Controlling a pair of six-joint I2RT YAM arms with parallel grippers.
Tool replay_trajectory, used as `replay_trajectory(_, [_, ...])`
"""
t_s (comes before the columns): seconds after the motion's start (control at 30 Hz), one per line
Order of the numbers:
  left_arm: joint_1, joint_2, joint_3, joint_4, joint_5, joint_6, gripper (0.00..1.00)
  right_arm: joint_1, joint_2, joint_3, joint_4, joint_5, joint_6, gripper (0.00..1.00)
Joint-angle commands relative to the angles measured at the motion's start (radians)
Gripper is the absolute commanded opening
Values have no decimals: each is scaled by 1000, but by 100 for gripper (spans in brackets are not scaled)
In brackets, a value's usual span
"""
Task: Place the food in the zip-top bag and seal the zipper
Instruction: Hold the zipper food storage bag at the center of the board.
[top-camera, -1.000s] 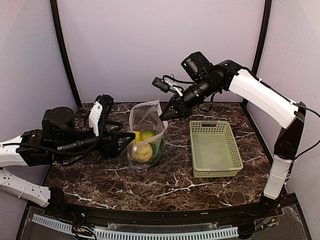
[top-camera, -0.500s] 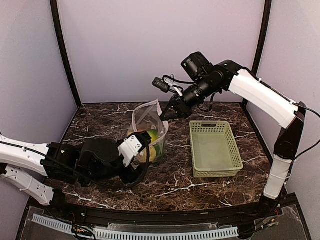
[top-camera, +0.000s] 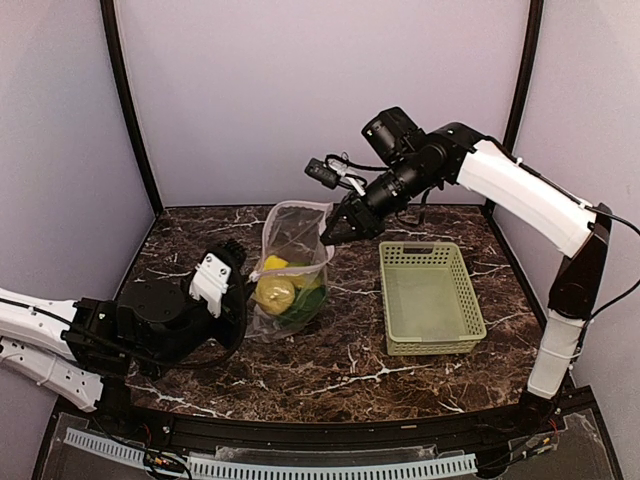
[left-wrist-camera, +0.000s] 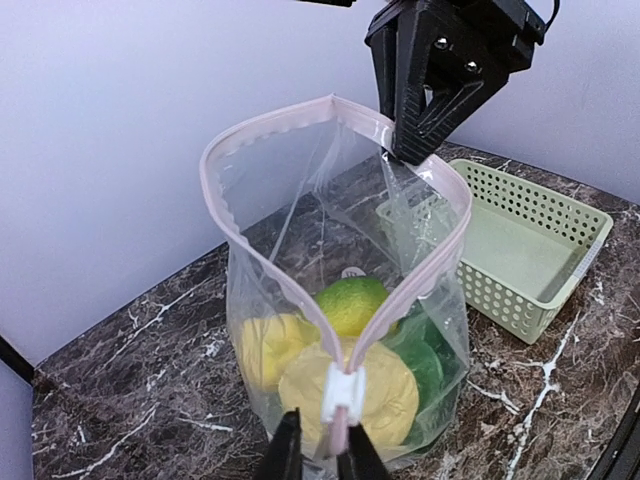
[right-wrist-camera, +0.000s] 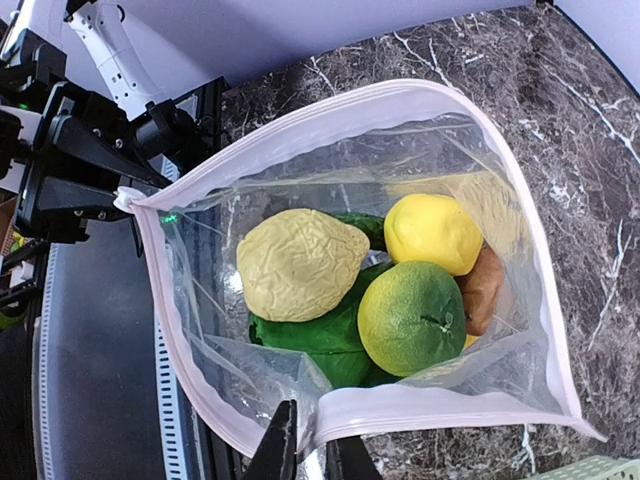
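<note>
Though beside lime (right-wrist-camera: 412, 317), brownish food (right-wrist-camera: 484, 290) indistinct.

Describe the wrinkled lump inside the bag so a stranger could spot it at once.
Find the clear zip-top bag standing open on the marble table, left of the green basket. Among the food inside, the lump lies beside the lemon and lime: the only pale, crinkled piece; those are smooth.
</note>
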Motion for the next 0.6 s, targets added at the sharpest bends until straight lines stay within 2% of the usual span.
replay_trajectory(0.0, [-4, -43, -63, 150, -25, 71, 8, -3, -50, 4, 8, -11, -8, 19])
replay_trajectory(0.1, [-4, -45, -77, 190, -39, 97, 3, -15, -70, 11, -1, -8, -34, 34])
replay_trajectory(0.23, [-4, -43, -87, 229, -50, 127, 1, -65, -103, -3, -10, -24, -77, 44])
replay_trajectory(0.37, [-4, -55, -90, 235, -54, 144, 1, -159, -140, -14, -40, -81, -186, 48])
replay_trajectory(0.43, [-4, -72, -98, 233, -53, 150, 1, -221, -168, -64, -15, -126, -266, 47])
replay_trajectory(0.5, [-3, -99, -110, 237, -44, 158, 1, -264, -209, -191, 61, -145, -336, 46])
replay_trajectory(0.57, [-3, -135, -127, 250, -25, 170, 1, -281, -273, -335, 224, -156, -381, 43])
